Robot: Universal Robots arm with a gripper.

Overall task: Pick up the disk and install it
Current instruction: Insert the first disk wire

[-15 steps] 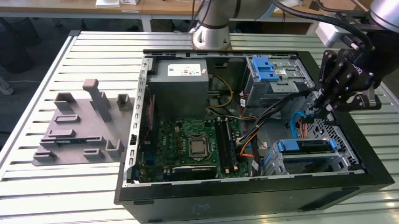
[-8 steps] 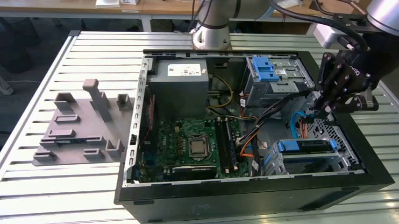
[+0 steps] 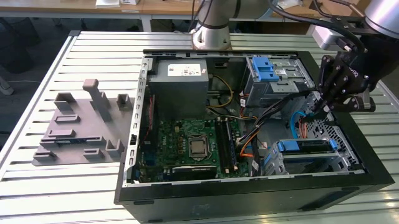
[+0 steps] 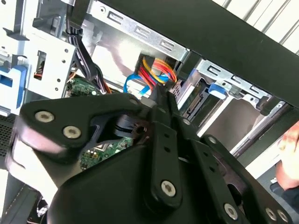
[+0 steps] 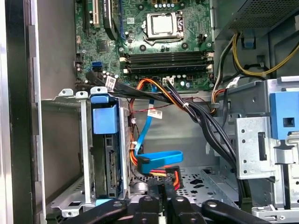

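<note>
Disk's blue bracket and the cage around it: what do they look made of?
Blue bracket on the disk: likely moulded plastic, going by its uniform matte blue and rounded edges. Cage: looks like sheet metal, probably steel, with a bare silver-grey finish, folded tabs and punched holes.

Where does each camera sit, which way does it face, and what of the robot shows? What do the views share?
Exterior view: off the arm, looking down into the open black computer tower case on the slatted metal table; grey arm and black claw show.
First wrist view: on the wrist, looking past the claw into the case at the green motherboard.
Second wrist view: on the wrist, behind the claw's linkage, facing the case wall.
Shared: all three show the claw and the silver-grey disk in its blue carrier bracket.
</note>
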